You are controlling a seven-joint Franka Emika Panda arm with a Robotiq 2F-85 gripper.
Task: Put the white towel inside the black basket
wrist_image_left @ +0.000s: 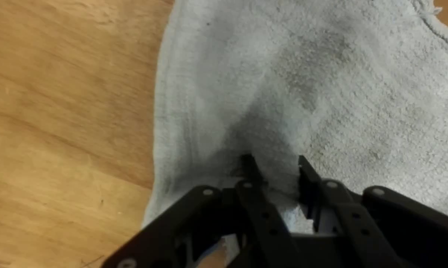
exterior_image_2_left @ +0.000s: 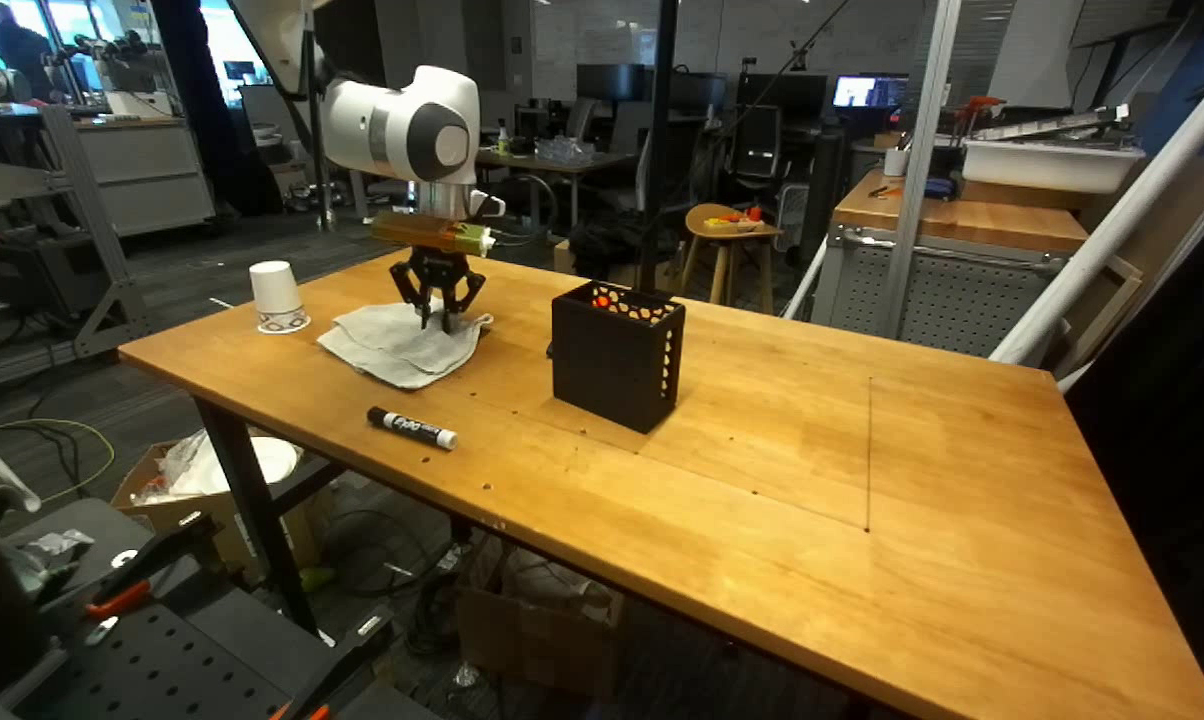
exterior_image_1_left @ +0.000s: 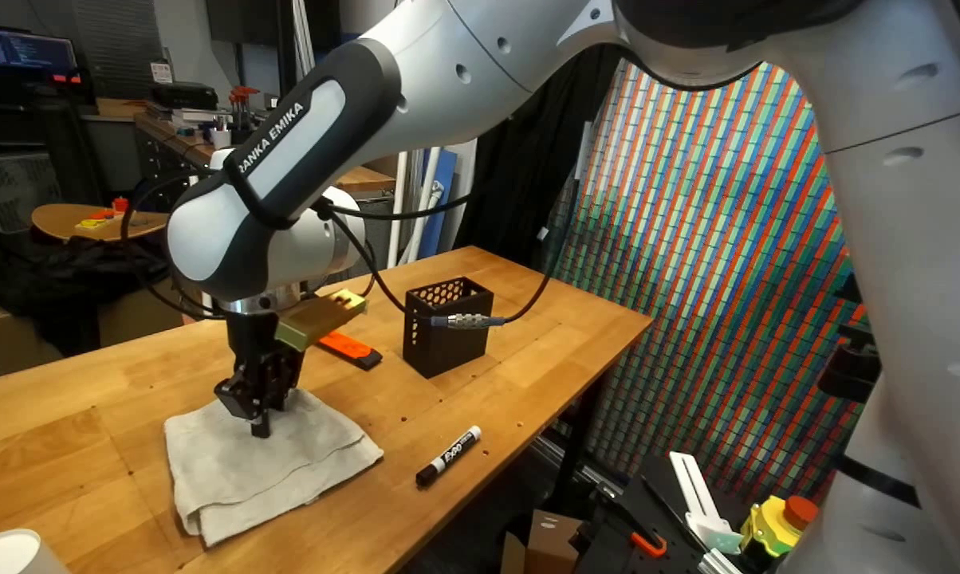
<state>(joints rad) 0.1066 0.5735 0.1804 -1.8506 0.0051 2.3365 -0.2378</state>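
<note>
Plainly, the white towel (exterior_image_1_left: 273, 474) lay on the worktop (exterior_image_2_left: 782, 440) right beneath the claw (wrist_image_left: 275, 160), whose jaws stood parted, cloth showing between. From my spot, the black basket (exterior_image_2_left: 607, 365) was well apart, mouth upward; lifting across would likely mean threading between the orange tool (exterior_image_1_left: 344, 344) and the marker (exterior_image_1_left: 448, 458) near the edge, above the rim.

Floor (exterior_image_2_left: 232, 245): dark grey
Windows (exterior_image_2_left: 217, 45): bright
Monitor (exterior_image_2_left: 870, 91): lit
Stool (exterior_image_2_left: 700, 222): wooden, round-topped
Bench (exterior_image_2_left: 782, 450): wooden-topped, dark-legged
Backdrop (exterior_image_1_left: 703, 183): multicoloured, beyond the bench
</note>
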